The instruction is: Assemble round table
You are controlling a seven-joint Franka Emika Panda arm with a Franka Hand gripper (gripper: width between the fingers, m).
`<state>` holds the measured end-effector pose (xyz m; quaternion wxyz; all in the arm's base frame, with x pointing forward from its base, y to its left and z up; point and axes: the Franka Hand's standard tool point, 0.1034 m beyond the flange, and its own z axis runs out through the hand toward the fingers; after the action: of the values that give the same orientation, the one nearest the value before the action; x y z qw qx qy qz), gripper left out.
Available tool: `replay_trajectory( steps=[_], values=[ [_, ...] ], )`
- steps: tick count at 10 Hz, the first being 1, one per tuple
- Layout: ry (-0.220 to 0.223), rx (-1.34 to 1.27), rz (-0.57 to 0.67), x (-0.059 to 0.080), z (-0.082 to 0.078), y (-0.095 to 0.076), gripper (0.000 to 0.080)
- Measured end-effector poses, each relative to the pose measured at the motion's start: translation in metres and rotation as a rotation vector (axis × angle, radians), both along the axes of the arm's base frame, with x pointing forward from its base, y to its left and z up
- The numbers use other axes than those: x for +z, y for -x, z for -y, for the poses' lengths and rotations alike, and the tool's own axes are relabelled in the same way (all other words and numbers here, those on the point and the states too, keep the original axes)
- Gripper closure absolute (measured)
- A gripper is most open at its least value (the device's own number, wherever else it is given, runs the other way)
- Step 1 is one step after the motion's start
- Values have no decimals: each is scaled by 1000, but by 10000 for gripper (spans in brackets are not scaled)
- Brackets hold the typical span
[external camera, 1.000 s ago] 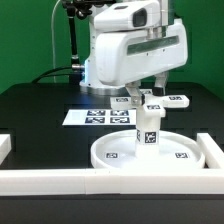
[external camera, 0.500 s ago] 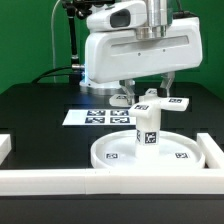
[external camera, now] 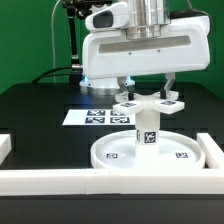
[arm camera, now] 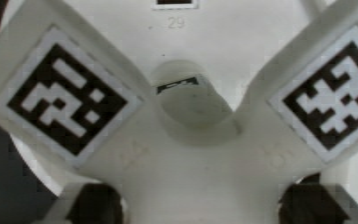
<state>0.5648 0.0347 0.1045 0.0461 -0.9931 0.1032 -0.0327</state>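
The large flat disc (external camera: 118, 153) lies on the black table with the short cylinder leg (external camera: 147, 130) standing upright at its middle. The cross-shaped piece (external camera: 148, 102) sits level on or just above the leg's top, its tagged arms spread to both sides. My gripper (external camera: 147, 94) comes straight down over it, with one finger on each side of the piece. In the wrist view the cross-shaped piece (arm camera: 194, 110) fills the frame with two tags showing, and my gripper (arm camera: 208, 205) has a dark fingertip (arm camera: 91, 200) at each flank of it.
The marker board (external camera: 95, 116) lies behind the disc. White border bars run along the front (external camera: 90, 180), the exterior view's left (external camera: 4, 146) and the exterior view's right (external camera: 214, 152). The arm's white body hangs low over the disc.
The hand has turned, carrying the cross-shaped piece. The piece now sits centred over the leg's top.
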Motion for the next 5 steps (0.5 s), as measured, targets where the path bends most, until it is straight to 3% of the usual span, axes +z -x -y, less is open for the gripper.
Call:
replay_trajectory(
  steps=[5],
  values=[
    [-18,-244,-25,0,0,0,361]
  ],
)
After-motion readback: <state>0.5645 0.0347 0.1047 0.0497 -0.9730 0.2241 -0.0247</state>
